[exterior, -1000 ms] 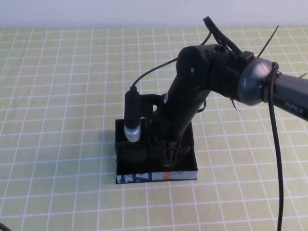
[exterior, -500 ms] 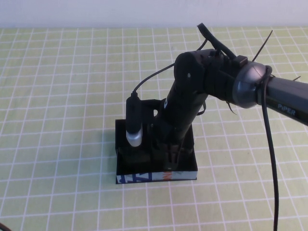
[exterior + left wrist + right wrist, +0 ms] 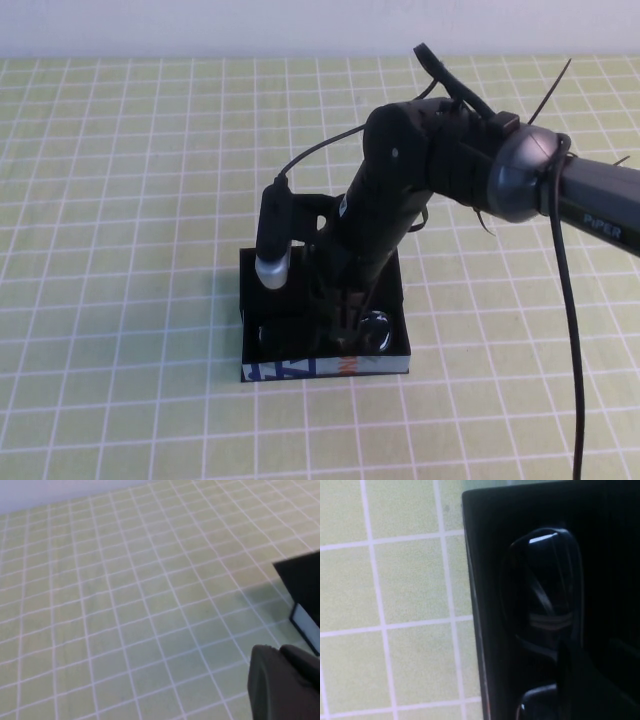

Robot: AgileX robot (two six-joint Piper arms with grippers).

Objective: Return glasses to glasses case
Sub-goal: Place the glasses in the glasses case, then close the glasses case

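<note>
The glasses (image 3: 330, 330) lie inside the glasses case (image 3: 325, 366), toward its printed front edge; one shiny lens shows right of the right gripper (image 3: 343, 322), another faintly on its left. In the right wrist view a dark lens (image 3: 545, 585) sits flat on the case's black floor, just inside the side wall (image 3: 472, 605). The right gripper is down in the case over the middle of the glasses. The fingers merge with the black frame and interior — cannot tell if they are parted or pinching.

The left gripper (image 3: 285, 685) is parked off to the case's left side, only a dark corner of it visible above the green gridded mat (image 3: 125, 605); it is shut and empty.

Judgement: this is the release step, placement nearly done. To do it well, let go fully before lifting, then rise straight up out of the case so the fingers don't snag the bridge or drag the frame over the wall. Risk: the light case shifts on the mat if a finger catches.

Writing: "PiPER" in white on the right arm's link (image 3: 605, 222). The case's front edge has blue, white and orange print — not legible.
</note>
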